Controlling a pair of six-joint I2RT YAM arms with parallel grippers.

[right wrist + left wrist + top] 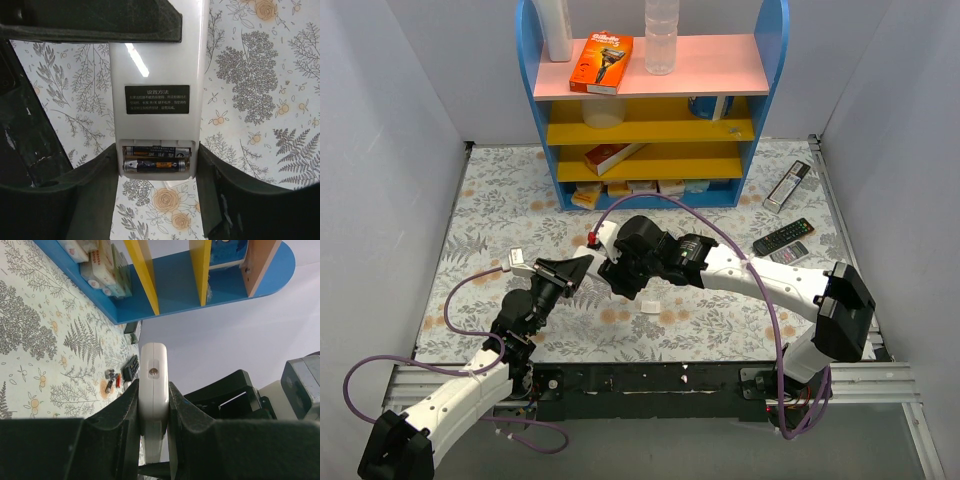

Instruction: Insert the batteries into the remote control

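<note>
Left gripper [153,395] and right gripper [157,156] both clamp the remote [157,65]. Seat the batteries [157,160], at 6 o'clock, flat.

On the floral-print counter [500,200] you have:
- Far edge: blue shelf unit [650,201], pink top board, yellow lower boards.
- Top board: orange razor box [601,62], clear plastic bottle [660,38], white bottle [556,30].
- Lower board: red-and-white box [612,157].
- To your right: silver remote [787,186], black remote [783,237], and grey remote [788,254] just beside the black one.
</note>
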